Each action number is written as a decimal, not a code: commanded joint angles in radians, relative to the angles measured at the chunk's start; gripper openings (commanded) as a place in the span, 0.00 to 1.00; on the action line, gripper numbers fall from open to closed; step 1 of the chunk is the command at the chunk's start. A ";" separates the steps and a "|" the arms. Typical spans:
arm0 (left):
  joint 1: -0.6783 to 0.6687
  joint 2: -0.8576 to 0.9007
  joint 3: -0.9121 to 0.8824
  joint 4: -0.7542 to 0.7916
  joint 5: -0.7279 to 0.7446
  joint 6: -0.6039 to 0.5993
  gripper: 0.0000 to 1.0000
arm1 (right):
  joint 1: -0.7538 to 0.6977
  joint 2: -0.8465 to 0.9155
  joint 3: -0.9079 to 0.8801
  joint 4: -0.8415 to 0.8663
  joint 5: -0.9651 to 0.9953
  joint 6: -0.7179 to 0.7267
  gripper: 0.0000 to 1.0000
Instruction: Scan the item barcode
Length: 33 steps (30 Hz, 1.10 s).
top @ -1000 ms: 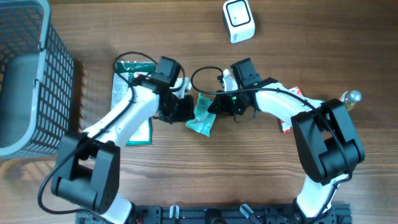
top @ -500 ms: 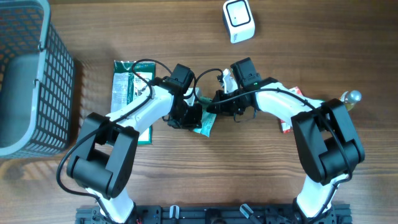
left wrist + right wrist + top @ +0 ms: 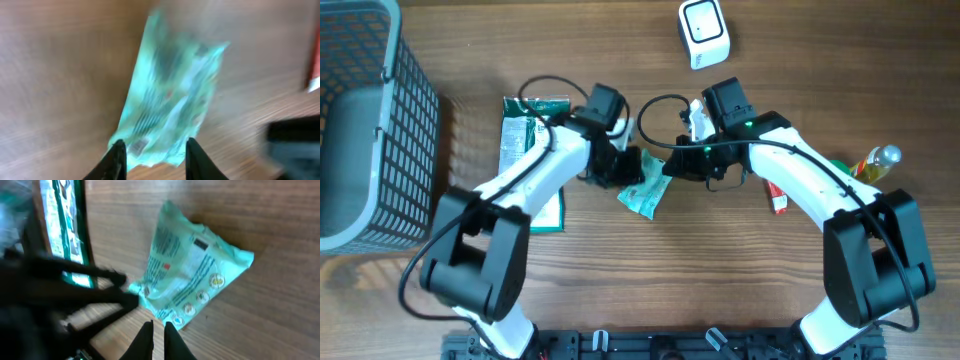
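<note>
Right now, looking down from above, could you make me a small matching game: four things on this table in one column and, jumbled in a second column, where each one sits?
Things
1. white scanner
2. grey basket
3. teal packet
4. small bottle

Places in the overhead view
A. along the left edge
B. far right, beside the right arm
C. at the top, beyond both arms
D. in the middle, between the two arms

Pairs: 1-C, 2-A, 3-D, 4-B
</note>
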 commanded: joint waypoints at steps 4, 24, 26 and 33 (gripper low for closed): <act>0.002 0.003 0.025 0.094 -0.024 0.002 0.14 | 0.048 -0.004 0.003 -0.025 0.091 0.087 0.04; 0.048 0.156 0.025 0.105 -0.074 -0.172 0.04 | 0.058 -0.004 -0.186 0.068 0.137 0.159 0.06; 0.061 0.156 0.025 0.063 -0.023 -0.251 0.04 | 0.058 -0.004 -0.216 0.123 0.137 0.159 0.11; 0.166 0.065 0.049 0.042 0.156 -0.278 0.21 | 0.058 -0.004 -0.237 0.160 0.139 0.161 0.09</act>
